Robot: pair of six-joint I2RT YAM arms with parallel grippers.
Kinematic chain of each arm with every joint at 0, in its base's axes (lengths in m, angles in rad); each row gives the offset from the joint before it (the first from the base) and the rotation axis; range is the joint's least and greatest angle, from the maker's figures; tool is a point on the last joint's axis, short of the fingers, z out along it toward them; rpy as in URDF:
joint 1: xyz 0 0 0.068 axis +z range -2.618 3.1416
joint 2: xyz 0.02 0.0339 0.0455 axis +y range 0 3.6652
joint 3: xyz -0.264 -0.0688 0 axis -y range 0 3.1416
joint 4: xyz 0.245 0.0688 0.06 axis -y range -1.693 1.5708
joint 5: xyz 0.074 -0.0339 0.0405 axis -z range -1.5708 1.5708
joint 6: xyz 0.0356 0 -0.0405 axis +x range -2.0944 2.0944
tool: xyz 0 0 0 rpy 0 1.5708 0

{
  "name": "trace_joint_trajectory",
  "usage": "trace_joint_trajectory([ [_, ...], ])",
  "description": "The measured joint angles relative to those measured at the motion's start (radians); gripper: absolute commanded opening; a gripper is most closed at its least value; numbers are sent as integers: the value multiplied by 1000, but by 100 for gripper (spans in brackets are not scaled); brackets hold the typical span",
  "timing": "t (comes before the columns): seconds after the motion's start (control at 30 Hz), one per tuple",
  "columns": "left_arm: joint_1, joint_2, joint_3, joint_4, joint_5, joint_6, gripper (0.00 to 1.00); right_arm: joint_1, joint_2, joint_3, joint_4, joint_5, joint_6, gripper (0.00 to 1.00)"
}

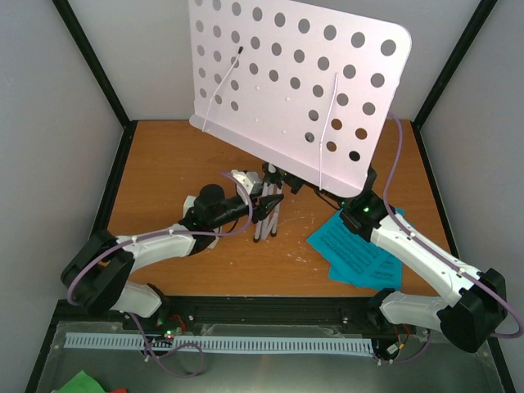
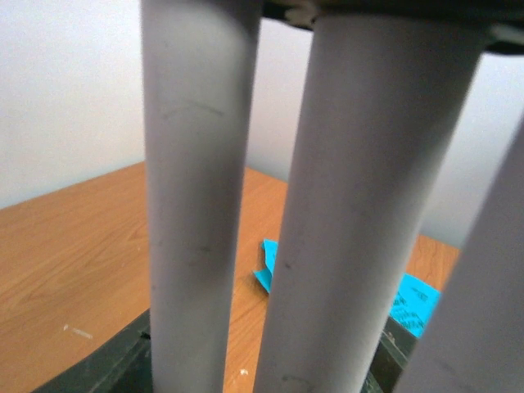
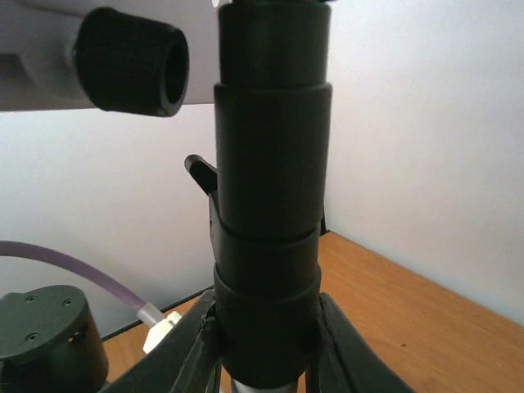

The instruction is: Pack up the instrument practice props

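L arm [image 1: 155,241]: base near-left, forearm low, reaching fwd-right toward table centre. L gripper [image 1: 266,206] clamped on legs of music stand [image 1: 303,74]. In wrist view, dark fingers [image 2: 115,364] sit at bottom edge, either side of two tubes.
R arm [image 1: 417,250]: base near-right, forearm stretched fwd-left, wrist raised. R gripper [image 3: 266,356] clamped on stand's black shaft, one finger each side, touching.

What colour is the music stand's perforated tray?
Pale lilac-pink, plain apart from round holes. The tray of the music stand shows best in top external.

Lilac stand [image 1: 291,110] near cyan pages [image 1: 356,258]
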Motion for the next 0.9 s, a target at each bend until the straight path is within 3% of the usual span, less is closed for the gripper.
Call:
trace_joint_trajectory([
  [0.23, -1, -194, -22, -253, 16, -12, 1, 2, 1, 22, -57, 82, 125, 3],
  [0.4, -1, -255, -20, -402, 18, -41, 0, -39, 5, -69, 27, 93, 268, 3],
  [0.6, -1, -228, -6, -613, 13, -78, 0, -95, 85, -257, 209, 90, 463, 3],
  [0.77, -1, -174, -6, -699, 2, -123, 0, -109, 192, -335, 315, 92, 568, 5],
  [0.9, -1, -113, -3, -710, -3, -148, 0, -117, 263, -368, 380, 95, 600, 14],
])
